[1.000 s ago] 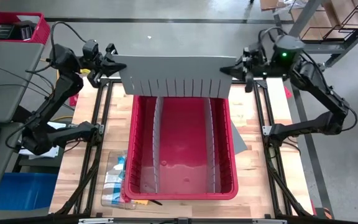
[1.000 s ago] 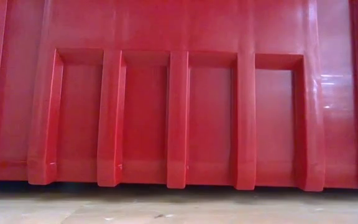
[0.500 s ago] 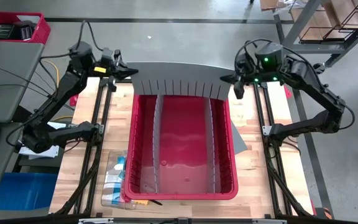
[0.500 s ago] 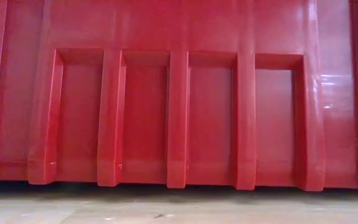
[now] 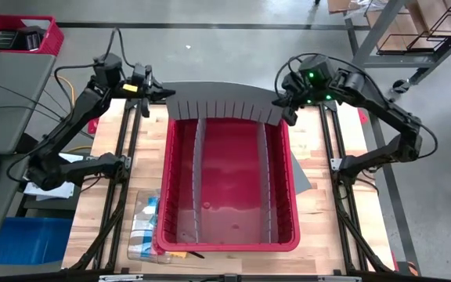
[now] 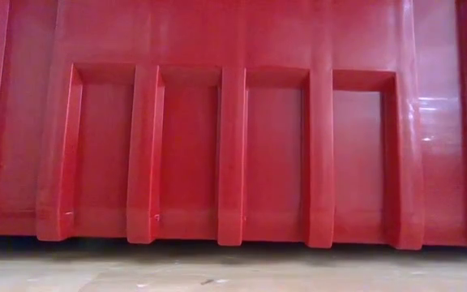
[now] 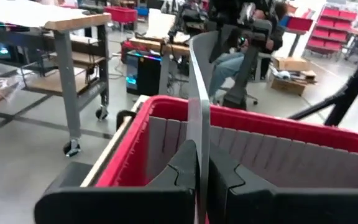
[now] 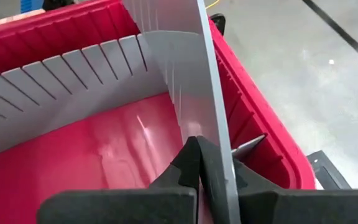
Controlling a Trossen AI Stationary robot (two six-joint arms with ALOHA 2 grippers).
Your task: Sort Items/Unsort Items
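1. Overhead, the left gripper (image 5: 156, 92) is clamped on one end of a grey slotted panel (image 5: 221, 107), at the far left corner of the red bin (image 5: 227, 240).
2. The right gripper (image 5: 283, 106) pinches the panel's other end, at the bin's far right corner.
3. Between the two grips the panel stands on edge and bows in an arc over the bin's far wall.
4. The left wrist view shows that arm's fingers (image 7: 182, 171) closed tight on the thin panel edge (image 7: 198, 118), with the bin rim (image 7: 132, 140) just beyond.
5. The right wrist view shows the same: fingers (image 8: 188, 165) closed on the panel (image 8: 194, 87), bin wall (image 8: 253, 130) beside them.
6. Two grey dividers (image 5: 196, 180) run lengthwise inside the bin, splitting it into three lanes.
7. No blocky pieces or sticks can be made out inside the bin.
8. A clear packet (image 5: 145, 223) with blue and yellow contents lies on the table (image 5: 108, 204) just left of the bin's near corner; whether these are the items cannot be told.
9. A dark thin stick (image 5: 196, 254) pokes out at the bin's near edge.
10. The low view is filled by the bin's ribbed red wall (image 6: 233, 154).
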